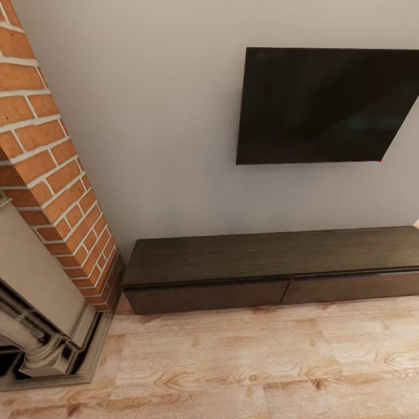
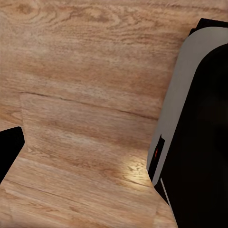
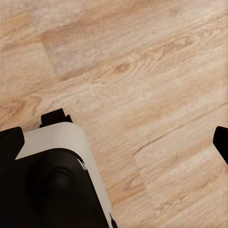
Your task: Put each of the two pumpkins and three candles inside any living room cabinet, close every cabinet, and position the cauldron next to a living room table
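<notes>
The cabinet (image 1: 273, 262) is a long, low dark-brown unit against the grey wall, seen in the head view. Both of its wide fronts sit flush and shut, and its top is bare. Pumpkins, candles and cauldron are out of view. My left gripper (image 2: 114, 154) hangs over the wood floor, with one dark fingertip (image 2: 8, 147) at the picture's edge, nothing between the fingers. My right gripper (image 3: 114, 142) also hangs over the floor, with a fingertip (image 3: 221, 141) at the far edge, holding nothing. Both look open.
A black television (image 1: 329, 105) hangs on the wall above the cabinet. A red-brick chimney (image 1: 52, 174) with a pale stone fireplace surround (image 1: 41, 308) stands left of the cabinet. Light wood floor (image 1: 262, 361) lies in front. My own grey-and-black base (image 2: 199, 133) shows in both wrist views.
</notes>
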You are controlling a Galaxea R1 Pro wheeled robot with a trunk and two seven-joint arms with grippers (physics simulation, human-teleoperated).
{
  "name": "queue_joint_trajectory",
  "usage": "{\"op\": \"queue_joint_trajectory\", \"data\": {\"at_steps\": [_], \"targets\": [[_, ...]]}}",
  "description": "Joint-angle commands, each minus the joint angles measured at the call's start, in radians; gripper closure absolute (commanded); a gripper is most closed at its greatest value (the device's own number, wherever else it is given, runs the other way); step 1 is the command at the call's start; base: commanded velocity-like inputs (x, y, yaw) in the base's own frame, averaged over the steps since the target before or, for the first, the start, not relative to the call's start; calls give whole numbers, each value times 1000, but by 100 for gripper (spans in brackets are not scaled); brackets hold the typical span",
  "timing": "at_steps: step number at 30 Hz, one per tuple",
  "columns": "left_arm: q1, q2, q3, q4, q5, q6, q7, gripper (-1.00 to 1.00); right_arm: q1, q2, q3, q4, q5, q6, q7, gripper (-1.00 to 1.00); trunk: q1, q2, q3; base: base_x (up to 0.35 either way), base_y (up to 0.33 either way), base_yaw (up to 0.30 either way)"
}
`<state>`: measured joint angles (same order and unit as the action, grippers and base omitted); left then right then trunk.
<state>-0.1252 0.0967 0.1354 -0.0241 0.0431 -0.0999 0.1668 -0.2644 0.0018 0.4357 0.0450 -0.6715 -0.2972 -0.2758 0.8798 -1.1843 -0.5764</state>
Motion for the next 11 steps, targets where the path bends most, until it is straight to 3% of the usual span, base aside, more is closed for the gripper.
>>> {"op": "queue_joint_trajectory", "data": {"at_steps": [1, 11], "targets": [[-1, 0, 4, 1, 4, -4, 0, -100, -1, 0, 6, 3, -5, -4, 0, -100, 0, 0, -1, 0, 0, 0], [-1, 0, 4, 1, 4, -4, 0, -100, -1, 0, 6, 3, -5, -4, 0, -100, 0, 0, -1, 0, 0, 0]]}}
